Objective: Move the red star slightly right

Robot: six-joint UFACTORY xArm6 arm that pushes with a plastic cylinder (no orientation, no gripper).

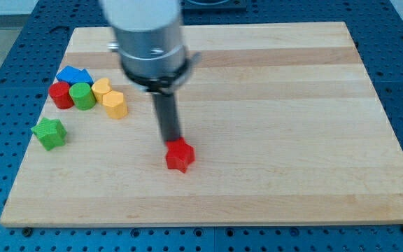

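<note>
Right now my tip (171, 142), a bare rod grasping nothing, touches the far-left edge of the red star (180, 155) mid-tabletop (292, 126), so pushing from there could drive it nearward, not right.

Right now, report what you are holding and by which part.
Nothing is held: I have no gripper. My tip sits at the red star, at its upper-left edge in the view.

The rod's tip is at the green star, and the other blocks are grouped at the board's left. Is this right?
Not quite. In the camera view, my tip is at the red star, at its upper left edge. The green star lies far to the view's left, below the grouped blocks.
</note>
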